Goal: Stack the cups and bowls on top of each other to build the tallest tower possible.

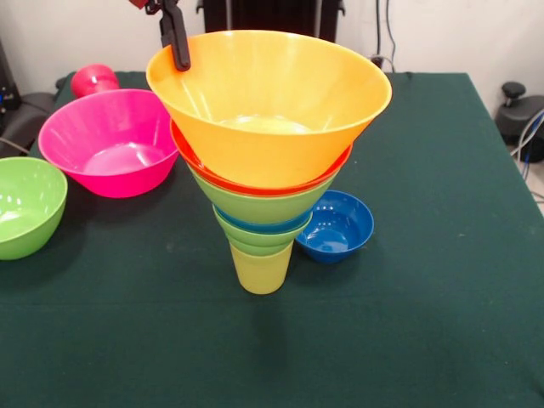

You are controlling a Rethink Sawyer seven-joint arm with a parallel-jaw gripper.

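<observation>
Nearest the camera stands the pale yellow cup (262, 270), upright on the dark green table (425, 323) and serving as the base of the tower (268, 161). Nested bowls rise from it, each wider than the last — a small lime green bowl (255, 240) sits in the cup, a thin blue rim (270, 225) shows above that, then a larger green bowl (259, 204), then an orange-red bowl (223, 180) of which only the rim band shows, and on top the big yellow-orange bowl (272, 110), its mouth open upward. The stack widens like a funnel and appears to lean slightly, with the top bowl's rim higher at the left than at the right.

Just beside the tower, to its right in the front view and a little behind it, a small dark blue bowl (337, 225) rests upright on the cloth. To the left, a large pink bowl (110, 140) sits upright, and at the left edge a lime green bowl (25, 204) is partly cut off by the frame. Behind the pink bowl lies a small pink-red object (93, 79), possibly the red cup — it is too hidden to tell.

The gripper (174, 34) comes down from the top edge, and one dark finger (178, 42) reaches to the yellow-orange bowl's left rim. Whether the jaws pinch that rim or merely hang beside it cannot be told from this view.
</observation>
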